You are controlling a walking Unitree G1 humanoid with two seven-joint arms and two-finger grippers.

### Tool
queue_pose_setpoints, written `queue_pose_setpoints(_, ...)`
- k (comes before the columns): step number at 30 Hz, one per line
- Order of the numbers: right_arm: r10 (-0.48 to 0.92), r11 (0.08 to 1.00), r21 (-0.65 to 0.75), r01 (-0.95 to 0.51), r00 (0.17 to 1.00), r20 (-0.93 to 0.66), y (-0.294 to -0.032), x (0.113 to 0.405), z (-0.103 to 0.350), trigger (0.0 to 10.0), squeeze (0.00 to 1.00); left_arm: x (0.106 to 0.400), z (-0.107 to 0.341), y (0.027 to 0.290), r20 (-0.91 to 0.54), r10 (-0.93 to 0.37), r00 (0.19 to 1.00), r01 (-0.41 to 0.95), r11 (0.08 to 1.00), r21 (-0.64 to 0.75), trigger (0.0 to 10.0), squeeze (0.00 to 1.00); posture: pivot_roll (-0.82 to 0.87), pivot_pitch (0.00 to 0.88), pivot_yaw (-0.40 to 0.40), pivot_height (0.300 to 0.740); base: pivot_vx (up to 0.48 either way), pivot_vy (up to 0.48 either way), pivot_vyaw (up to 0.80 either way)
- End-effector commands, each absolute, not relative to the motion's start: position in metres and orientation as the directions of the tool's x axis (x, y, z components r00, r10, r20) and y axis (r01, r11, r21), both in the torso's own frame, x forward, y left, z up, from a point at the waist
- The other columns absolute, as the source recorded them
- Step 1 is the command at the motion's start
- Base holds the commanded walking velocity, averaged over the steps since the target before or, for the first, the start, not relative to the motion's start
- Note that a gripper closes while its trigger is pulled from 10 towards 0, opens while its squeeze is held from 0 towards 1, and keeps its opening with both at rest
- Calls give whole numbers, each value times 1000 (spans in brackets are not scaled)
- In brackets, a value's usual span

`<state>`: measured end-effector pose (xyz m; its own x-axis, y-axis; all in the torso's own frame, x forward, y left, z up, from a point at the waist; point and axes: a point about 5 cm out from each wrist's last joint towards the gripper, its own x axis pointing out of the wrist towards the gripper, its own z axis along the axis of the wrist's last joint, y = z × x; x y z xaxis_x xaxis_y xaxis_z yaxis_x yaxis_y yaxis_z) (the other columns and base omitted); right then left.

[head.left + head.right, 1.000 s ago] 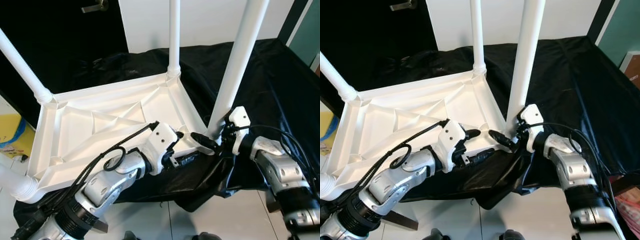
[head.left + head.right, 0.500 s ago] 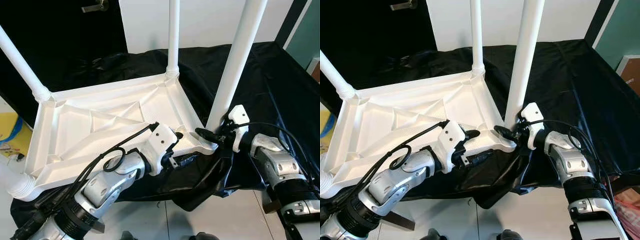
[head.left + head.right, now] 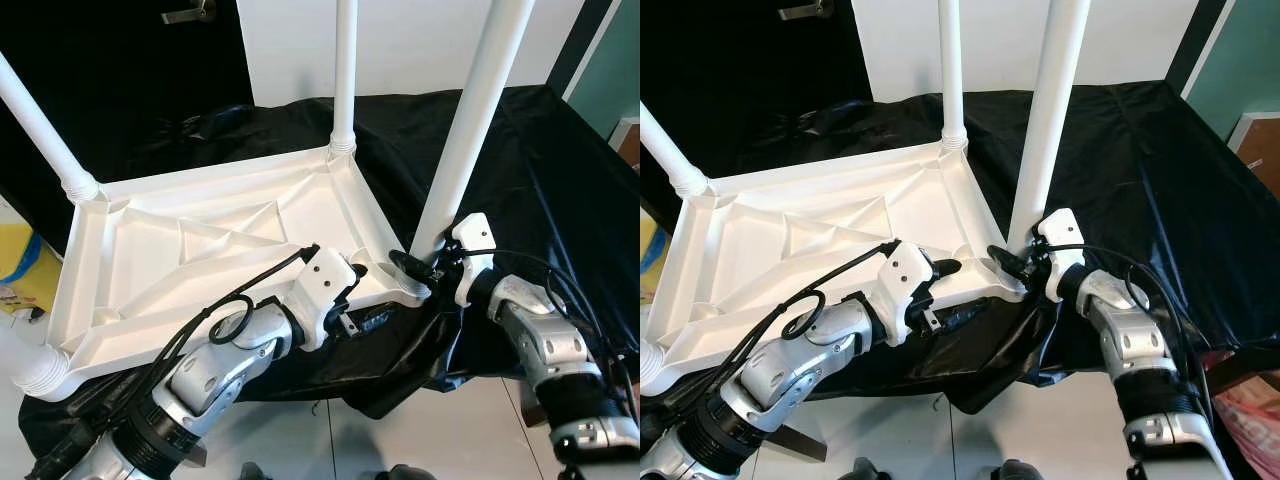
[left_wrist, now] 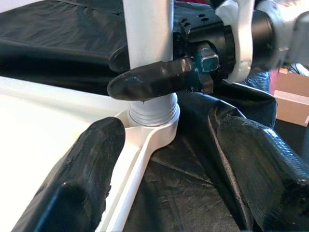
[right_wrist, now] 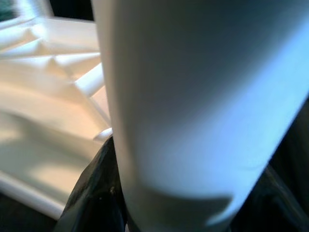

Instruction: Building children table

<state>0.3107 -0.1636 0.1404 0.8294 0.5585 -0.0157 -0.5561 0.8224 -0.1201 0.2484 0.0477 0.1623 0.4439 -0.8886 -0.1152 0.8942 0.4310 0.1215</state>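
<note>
Right claw (image 3: 1012, 262) pinches the base of the near-right table leg (image 3: 473, 130), fingers on either side of it just above the corner socket. Left claw (image 4: 164, 164) is spread, straddling the near rim of the upturned white tabletop (image 3: 200, 240) beside that corner. Tabletop rests on a surface draped in black sheet (image 3: 560, 160). Leg tops are cut off by the frame edge; right wrist view is blurred.
</note>
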Motion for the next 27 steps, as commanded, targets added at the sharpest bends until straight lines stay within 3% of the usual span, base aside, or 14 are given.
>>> queue_pose_setpoints(1, 519, 848, -100, -521, 853, -50, -160, 307, 132, 10000, 0, 242, 159, 47, -135, -943, 305, 951, 294, 99, 10000, 0, -118, 91, 8, 740, 0, 0, 0)
queue_pose_setpoints(3, 404, 913, -62, -404, 915, -21, -155, 302, 131, 10000, 0, 242, 158, 47, -137, -944, 299, 953, 288, 98, 10000, 0, -127, 93, 18, 740, 0, 0, 0)
queue_pose_setpoints(6, 363, 930, -45, -364, 932, -16, -153, 302, 131, 10000, 0, 242, 158, 47, -138, -945, 297, 953, 286, 98, 10000, 0, -127, 93, 19, 740, 0, 0, 0)
queue_pose_setpoints(8, 193, 981, -9, -193, 981, -8, -151, 298, 129, 10000, 0, 244, 160, 46, -131, -948, 289, 956, 278, 95, 10000, 0, -138, 98, 32, 740, 0, 0, 0)
queue_pose_setpoints(10, 193, 981, -9, -193, 981, -8, -151, 298, 129, 10000, 0, 244, 160, 46, -131, -948, 289, 956, 278, 95, 10000, 0, -138, 98, 32, 740, 0, 0, 0)
queue_pose_setpoints(12, -2, 1000, 10, 2, 1000, -26, -149, 291, 124, 10000, 0, 245, 163, 45, -123, -951, 283, 958, 273, 93, 10000, 0, -141, 100, 38, 740, 0, 0, 0)
queue_pose_setpoints(14, -92, 995, 41, 94, 995, -47, -141, 286, 119, 10000, 0, 245, 163, 45, -121, -953, 277, 959, 267, 92, 10000, 0, -144, 102, 46, 740, 0, 0, 0)
queue_pose_setpoints(27, -69, 994, 78, 71, 997, -33, -120, 277, 127, 10000, 0, 248, 165, 47, -123, -954, 273, 960, 263, 91, 10000, 0, -144, 104, 58, 740, 0, 0, 0)
